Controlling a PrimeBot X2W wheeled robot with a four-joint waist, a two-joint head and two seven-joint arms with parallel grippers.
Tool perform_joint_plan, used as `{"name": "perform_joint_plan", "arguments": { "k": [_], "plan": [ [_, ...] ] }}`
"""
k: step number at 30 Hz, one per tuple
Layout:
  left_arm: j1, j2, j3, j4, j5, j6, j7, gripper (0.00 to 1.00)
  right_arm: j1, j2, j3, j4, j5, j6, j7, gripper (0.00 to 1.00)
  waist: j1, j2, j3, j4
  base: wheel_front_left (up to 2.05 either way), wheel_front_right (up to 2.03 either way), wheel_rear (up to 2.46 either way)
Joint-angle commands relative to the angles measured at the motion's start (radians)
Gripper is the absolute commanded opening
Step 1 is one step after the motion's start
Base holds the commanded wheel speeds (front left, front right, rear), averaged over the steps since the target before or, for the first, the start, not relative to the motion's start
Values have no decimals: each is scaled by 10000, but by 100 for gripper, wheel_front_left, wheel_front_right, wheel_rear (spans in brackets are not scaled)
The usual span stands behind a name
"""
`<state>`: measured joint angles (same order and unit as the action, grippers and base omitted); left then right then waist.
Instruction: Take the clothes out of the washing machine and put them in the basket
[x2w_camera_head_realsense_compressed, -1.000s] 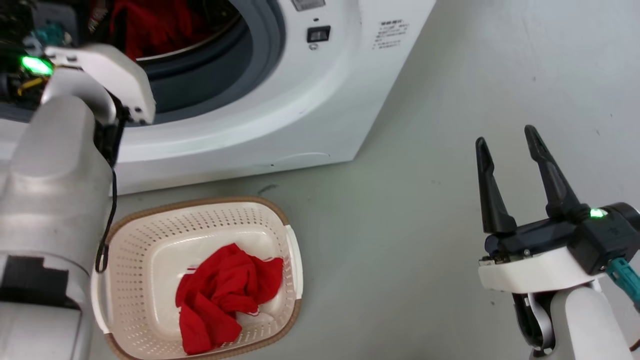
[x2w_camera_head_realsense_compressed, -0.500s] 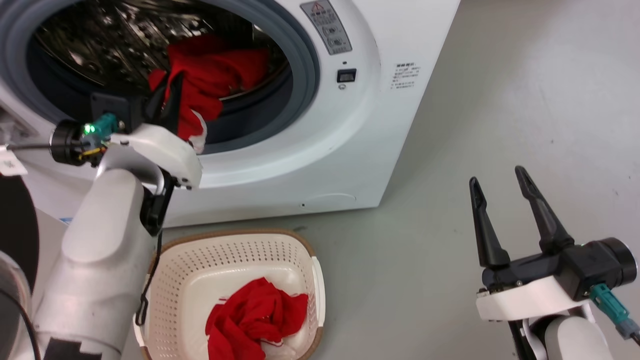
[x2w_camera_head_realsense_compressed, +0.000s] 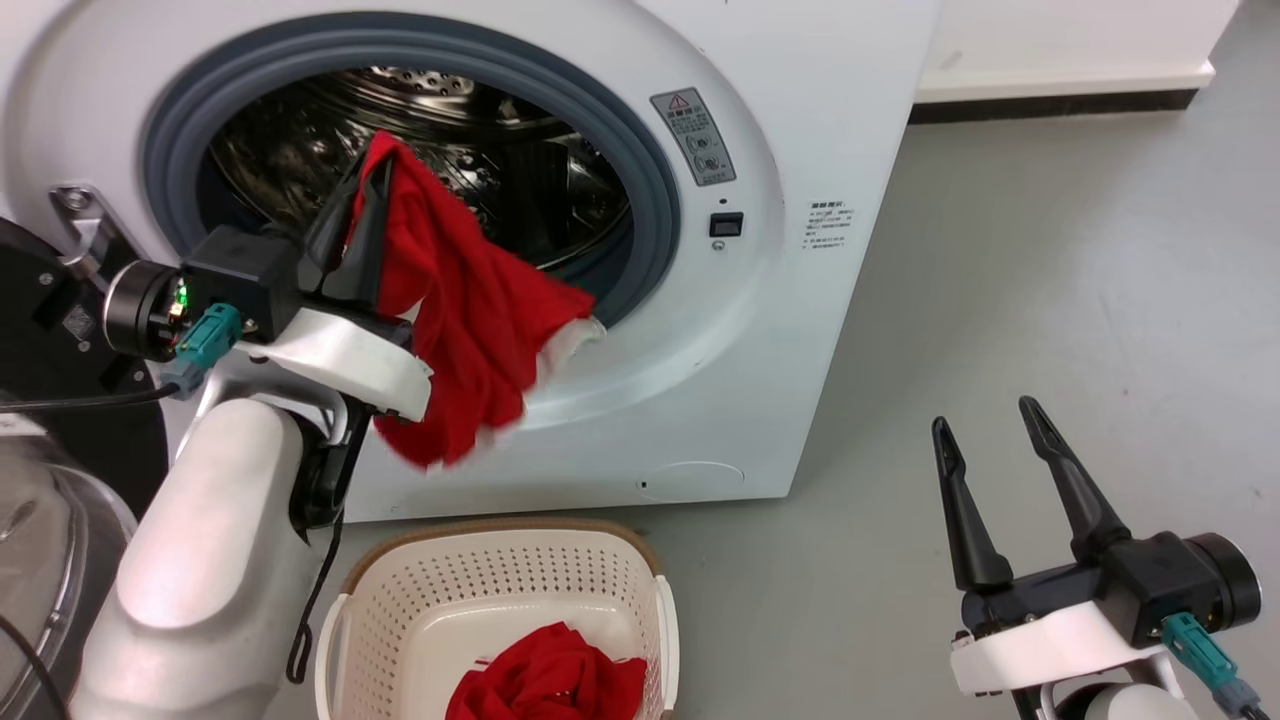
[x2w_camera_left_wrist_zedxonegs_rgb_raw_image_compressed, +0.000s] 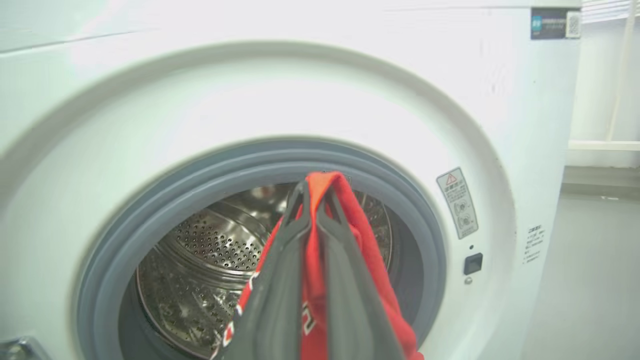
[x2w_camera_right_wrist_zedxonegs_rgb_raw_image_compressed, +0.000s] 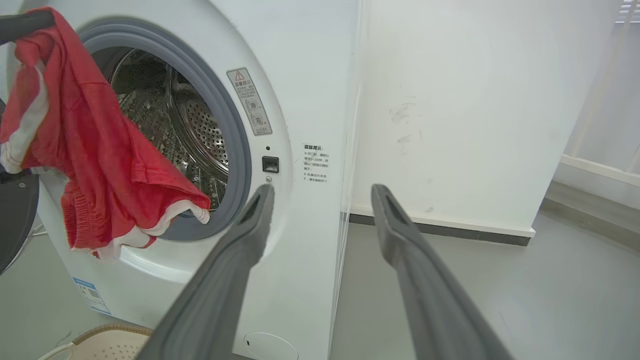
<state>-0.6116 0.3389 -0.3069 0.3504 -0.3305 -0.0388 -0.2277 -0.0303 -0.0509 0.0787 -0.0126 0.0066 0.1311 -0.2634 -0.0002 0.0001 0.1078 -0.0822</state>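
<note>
The white washing machine (x2w_camera_head_realsense_compressed: 800, 120) stands with its porthole open. My left gripper (x2w_camera_head_realsense_compressed: 362, 180) is shut on a red garment (x2w_camera_head_realsense_compressed: 470, 320) with white trim, held just outside the grey rubber rim. The cloth hangs down over the rim's lower edge. In the left wrist view my left gripper (x2w_camera_left_wrist_zedxonegs_rgb_raw_image_compressed: 314, 192) pinches the red garment (x2w_camera_left_wrist_zedxonegs_rgb_raw_image_compressed: 360, 225) before the perforated drum (x2w_camera_left_wrist_zedxonegs_rgb_raw_image_compressed: 210, 240). Below, the cream basket (x2w_camera_head_realsense_compressed: 480, 590) holds another red garment (x2w_camera_head_realsense_compressed: 550, 680). My right gripper (x2w_camera_head_realsense_compressed: 985, 420) stands open over the floor to the right, holding nothing.
The machine's black-framed glass door (x2w_camera_head_realsense_compressed: 40, 330) is swung open at the far left, beside my left arm. Grey floor (x2w_camera_head_realsense_compressed: 1050, 250) stretches to the right of the machine, up to a white wall with a dark skirting (x2w_camera_right_wrist_zedxonegs_rgb_raw_image_compressed: 450, 230).
The head camera has tilted up. My left gripper has drawn the red garment out of the drum, so it now hangs in front of the porthole. The right gripper stays open and has moved a little.
</note>
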Motion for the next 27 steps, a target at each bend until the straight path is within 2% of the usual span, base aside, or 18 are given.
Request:
{"name": "perform_joint_plan", "arguments": {
  "k": [1,9,14,22,27],
  "plan": [
    [236,74,62,-660,-87,112,176,0,176,12,18,32,-43,-7,-20,100,2,-1,-150,86,0,0,0],
    [924,503,80,-3575,108,627,956,0,294,14,19,0,66,-7,-20,100,2,-1,-289,107,0,0,0],
    [1430,610,61,-4791,111,863,1266,0,344,12,-12,-15,96,-7,-20,100,2,-1,-248,133,0,0,0],
    [2387,755,-48,-5701,77,1105,1491,0,245,11,-99,-38,93,-7,-20,100,2,-1,-70,249,0,0,0],
    [3130,720,-295,-5632,-35,1144,1534,0,33,12,-145,-85,40,-7,-20,100,2,-1,161,355,0,0,0]
  ]
}}
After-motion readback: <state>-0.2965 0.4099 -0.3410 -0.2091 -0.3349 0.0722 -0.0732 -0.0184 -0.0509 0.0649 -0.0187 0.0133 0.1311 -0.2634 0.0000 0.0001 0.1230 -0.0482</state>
